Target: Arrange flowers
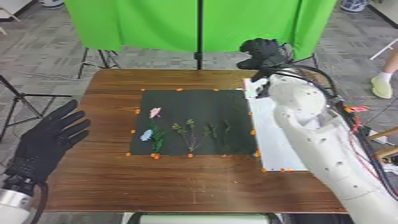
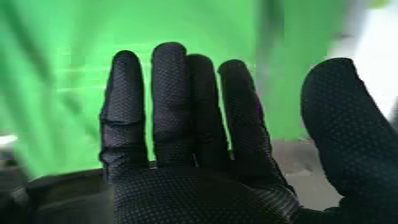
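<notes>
In the head view my right hand (image 1: 263, 54) is at the far right corner of the table, beyond the mats and raised in front of the green cloth. The right wrist view has my right hand (image 2: 200, 192) with straight fingers and the thumb apart, holding nothing. My left hand (image 1: 53, 140) is open at the table's left edge. A pink flower (image 1: 155, 112), a light blue flower (image 1: 147, 135) and green stems (image 1: 190, 136) lie on the dark mat (image 1: 182, 100), left of the white board (image 1: 277, 140).
Orange markers (image 1: 179, 90) line the edges of the dark mat and the board on the brown table (image 1: 178, 187). A green cloth (image 1: 142, 25) hangs on a stand behind the table. My right arm extends over the table's right side, above part of the board.
</notes>
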Motion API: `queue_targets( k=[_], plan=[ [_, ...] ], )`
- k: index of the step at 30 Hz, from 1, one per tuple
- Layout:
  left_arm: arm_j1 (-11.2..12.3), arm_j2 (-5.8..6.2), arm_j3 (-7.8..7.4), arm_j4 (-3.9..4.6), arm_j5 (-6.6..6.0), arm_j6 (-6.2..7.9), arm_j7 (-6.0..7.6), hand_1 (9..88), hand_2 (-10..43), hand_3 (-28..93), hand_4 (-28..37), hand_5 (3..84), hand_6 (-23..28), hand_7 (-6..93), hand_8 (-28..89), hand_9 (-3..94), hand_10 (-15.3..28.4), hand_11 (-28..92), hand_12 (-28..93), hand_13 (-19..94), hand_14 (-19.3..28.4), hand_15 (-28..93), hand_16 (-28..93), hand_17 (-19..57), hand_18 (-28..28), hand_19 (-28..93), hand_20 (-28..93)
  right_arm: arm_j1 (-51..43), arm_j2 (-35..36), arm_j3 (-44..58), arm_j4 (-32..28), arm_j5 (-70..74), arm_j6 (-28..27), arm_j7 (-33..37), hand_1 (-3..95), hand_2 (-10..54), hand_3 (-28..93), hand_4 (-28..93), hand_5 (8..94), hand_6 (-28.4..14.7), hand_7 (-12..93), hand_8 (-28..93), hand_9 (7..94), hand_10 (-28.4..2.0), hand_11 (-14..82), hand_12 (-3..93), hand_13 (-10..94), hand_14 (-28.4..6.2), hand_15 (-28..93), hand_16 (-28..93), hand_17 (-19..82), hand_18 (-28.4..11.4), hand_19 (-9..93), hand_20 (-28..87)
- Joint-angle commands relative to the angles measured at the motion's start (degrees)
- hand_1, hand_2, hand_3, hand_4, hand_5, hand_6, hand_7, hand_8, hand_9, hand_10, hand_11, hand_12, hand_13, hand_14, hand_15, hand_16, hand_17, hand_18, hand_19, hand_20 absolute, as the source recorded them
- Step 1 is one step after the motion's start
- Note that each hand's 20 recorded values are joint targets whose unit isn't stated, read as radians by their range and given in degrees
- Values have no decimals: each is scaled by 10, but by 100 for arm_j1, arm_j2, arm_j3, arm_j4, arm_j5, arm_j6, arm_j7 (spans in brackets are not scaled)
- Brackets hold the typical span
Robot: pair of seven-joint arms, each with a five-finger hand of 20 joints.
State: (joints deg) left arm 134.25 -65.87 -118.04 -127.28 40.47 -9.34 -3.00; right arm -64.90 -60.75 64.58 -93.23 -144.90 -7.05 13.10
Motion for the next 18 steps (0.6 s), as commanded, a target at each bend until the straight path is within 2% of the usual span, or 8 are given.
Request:
queue_targets(
  k=[1, 4, 7, 11, 18],
  plan=[
    [-59, -72, 49, 45, 46, -21, -99, 244, -15, 704, -275, 254, 15, 207, -117, 220, 101, 204, 155, 159, 133, 295, -8, -118, 188, 394, 69, -1663, 1365, 1343, -444, -10, -396, 506, 225, -51, 897, -283, 388, -44, 246, -179, 375, -124, 341, 206, 350, -80, 531, 140, 162, -167, 629, 304],
    [-66, -105, 49, 56, 56, -49, -159, 244, -15, 705, -276, 253, 16, 205, -117, 220, 100, 204, 156, 159, 133, 294, -8, -118, 188, 393, 68, -2228, 1630, 1731, -629, -30, -507, 609, 227, -57, 900, -283, 375, -43, 249, -179, 367, -124, 337, 204, 344, -81, 528, 136, 157, -169, 628, 300],
    [-17, -113, 23, 35, 55, -63, -160, 244, -16, 706, -276, 253, 16, 205, -116, 220, 100, 203, 156, 159, 133, 294, -7, -118, 188, 394, 69, -2687, 1809, 2038, -715, -239, -588, 616, 229, -58, 900, -283, 373, -43, 250, -178, 366, -123, 334, 204, 344, -80, 525, 134, 157, -169, 628, 297],
    [-50, -99, 8, 57, 53, -63, -185, 244, -16, 706, -277, 253, 16, 205, -116, 220, 101, 204, 156, 159, 133, 296, -7, -118, 188, 394, 69, -3138, 1970, 2348, -768, -74, -660, 779, 231, -55, 899, -283, 388, -36, 262, -182, 381, -115, 336, 203, 355, -75, 521, 133, 155, -169, 627, 294],
    [10, -101, -49, 40, 40, -13, -178, 245, -15, 705, -278, 253, 16, 206, -117, 221, 101, 204, 156, 159, 133, 295, -8, -118, 188, 394, 68, -3344, 1910, 2447, -697, -61, -884, 622, 233, -53, 903, -283, 397, -34, 266, -190, 392, -112, 347, 204, 365, -72, 517, 137, 159, -168, 636, 297]
  ],
)
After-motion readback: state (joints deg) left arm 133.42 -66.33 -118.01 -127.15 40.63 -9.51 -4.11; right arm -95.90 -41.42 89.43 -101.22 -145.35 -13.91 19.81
